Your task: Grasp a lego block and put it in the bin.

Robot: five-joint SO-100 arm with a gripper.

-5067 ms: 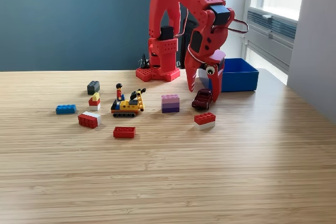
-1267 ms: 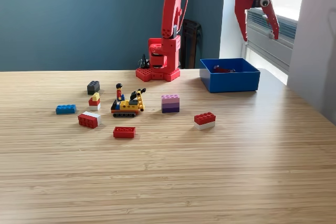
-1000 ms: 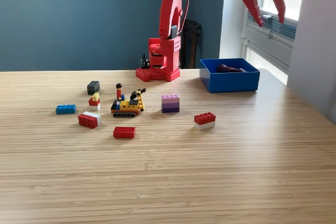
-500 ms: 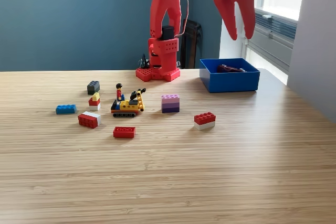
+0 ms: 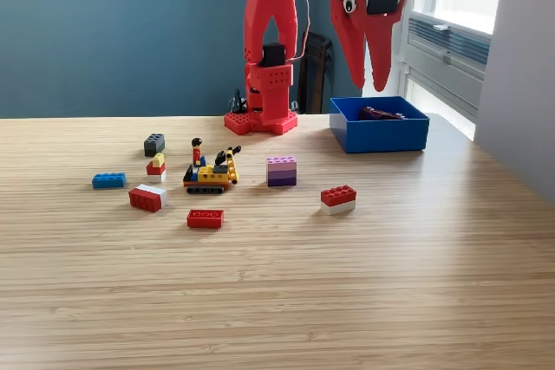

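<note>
Wooden tabletop below us carries scattered blocks; our gripper [image 5: 371, 75] has swung back from above the bin [image 5: 379, 133], fingers nearly closed and empty. 1 dark piece [image 5: 379, 113] now lies inside it, so the red-and-white block [image 5: 337, 198] below looks next.

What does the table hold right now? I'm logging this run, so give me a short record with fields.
hand: raised above the table, pointing down, holding nothing visible, fingers close together
bin: blue, at the exterior view's right rear, one dark red piece inside
exterior view's rightmost block: red-and-white block
middle: purple block, yellow toy vehicle with a small figure
exterior view's left: blue block, dark grey block
front: flat red block
</note>
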